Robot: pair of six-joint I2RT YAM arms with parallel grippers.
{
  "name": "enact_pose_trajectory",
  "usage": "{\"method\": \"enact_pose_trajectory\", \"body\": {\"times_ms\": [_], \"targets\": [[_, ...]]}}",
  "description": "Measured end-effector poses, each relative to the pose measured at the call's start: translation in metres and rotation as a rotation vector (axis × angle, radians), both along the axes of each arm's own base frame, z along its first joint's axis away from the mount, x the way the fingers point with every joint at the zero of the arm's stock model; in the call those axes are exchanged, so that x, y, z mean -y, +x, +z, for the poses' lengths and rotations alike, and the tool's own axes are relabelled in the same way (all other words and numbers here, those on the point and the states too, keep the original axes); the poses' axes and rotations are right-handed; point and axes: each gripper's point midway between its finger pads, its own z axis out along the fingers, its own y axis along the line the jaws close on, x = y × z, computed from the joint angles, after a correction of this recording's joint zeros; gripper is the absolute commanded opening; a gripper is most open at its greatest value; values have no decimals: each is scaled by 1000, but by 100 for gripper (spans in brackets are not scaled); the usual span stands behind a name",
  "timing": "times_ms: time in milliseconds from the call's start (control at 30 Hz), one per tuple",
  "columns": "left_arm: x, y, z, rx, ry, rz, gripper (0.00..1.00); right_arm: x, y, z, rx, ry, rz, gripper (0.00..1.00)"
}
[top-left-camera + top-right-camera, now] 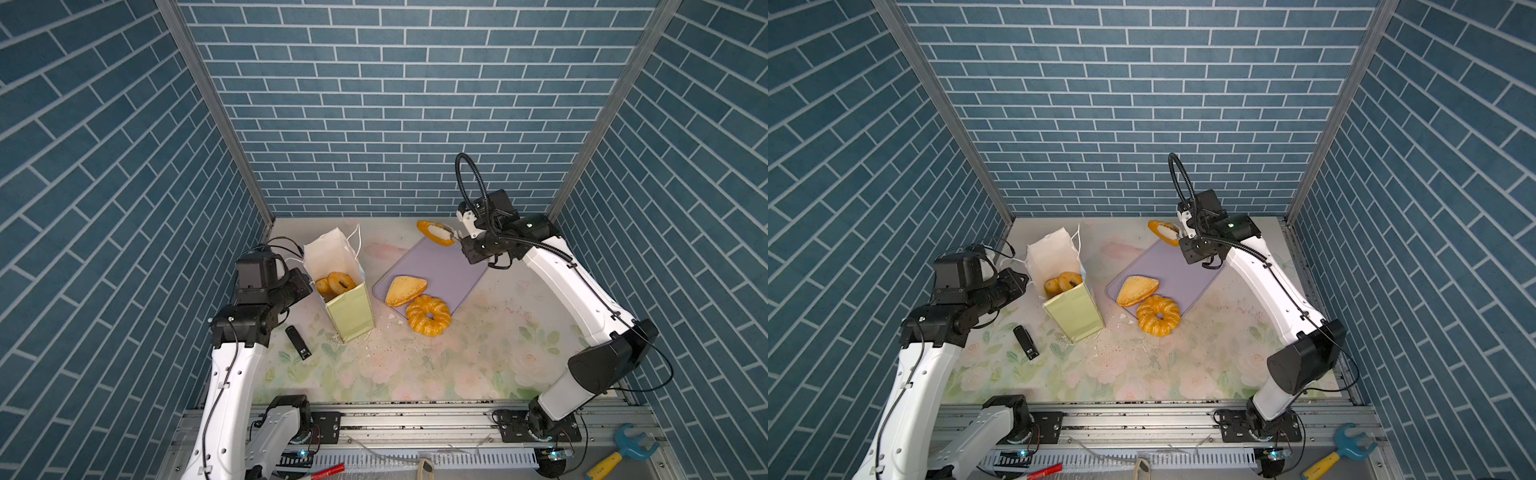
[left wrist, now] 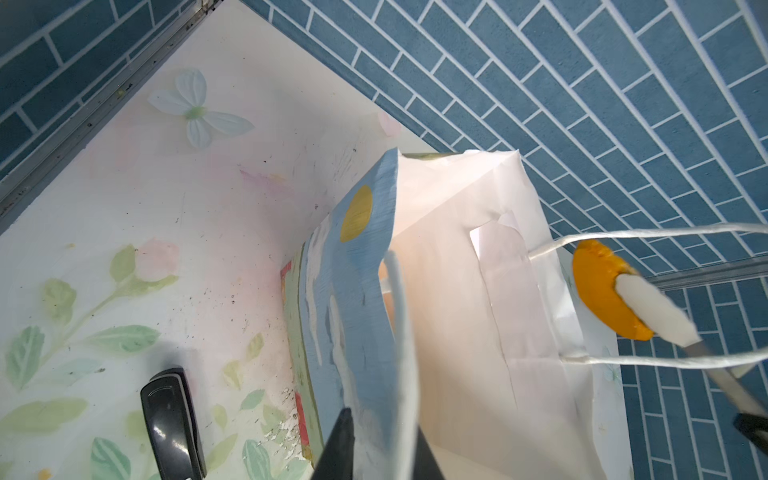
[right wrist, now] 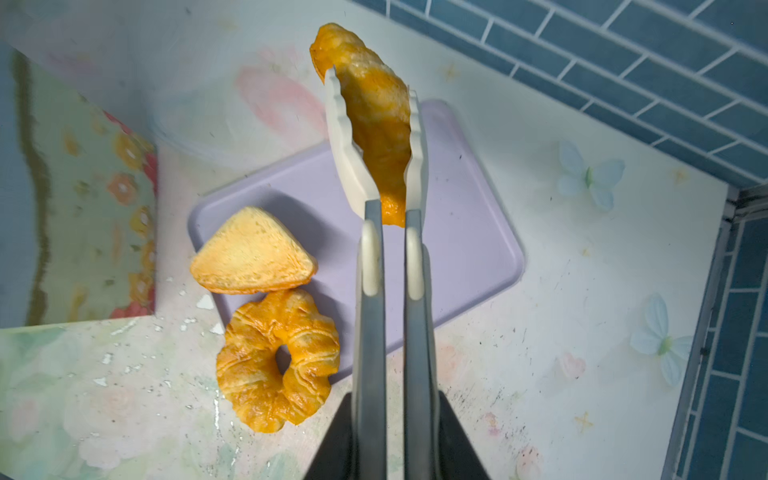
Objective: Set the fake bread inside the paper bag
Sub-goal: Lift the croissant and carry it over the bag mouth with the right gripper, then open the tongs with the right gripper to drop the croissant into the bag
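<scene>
Got the right gripper (image 3: 374,124) squeezed on a bread roll (image 3: 380,112), pinned lengthwise between the white tong tips (image 3: 343,141) and hanging in the air by the far corner of the lavender tray (image 3: 469,232). Seeing the toast slice (image 1: 405,289) and ring croissant (image 1: 428,314) touching each other, lower down and back toward that arm's base from the gripper. Pinching the near wall of the paper bag (image 1: 351,311) with the left gripper (image 2: 384,453), one finger (image 2: 338,449) outside, the other inside. Can spot two ring buns (image 1: 338,283) already down in the bag, just ahead of that gripper. Also spotting a black gadget (image 1: 298,341) lying just to the near side of it.
</scene>
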Motion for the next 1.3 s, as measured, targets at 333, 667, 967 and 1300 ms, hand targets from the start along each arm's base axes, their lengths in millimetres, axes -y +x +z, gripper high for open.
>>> {"method": "enact_pose_trajectory", "body": {"times_ms": [333,667,967,1300], "targets": [[3,2,1,6,-2,-19,22,-61,-68,150,316,215,260,16],[6,3,1,8,-13,-33,22,-141,-139,161,363,155,586,17],[7,5,4,22,-26,-34,22,-180,-149,112,270,49,625,17],[8,5,4,21,-33,-35,22,-210,-132,61,176,-20,527,19]]}}
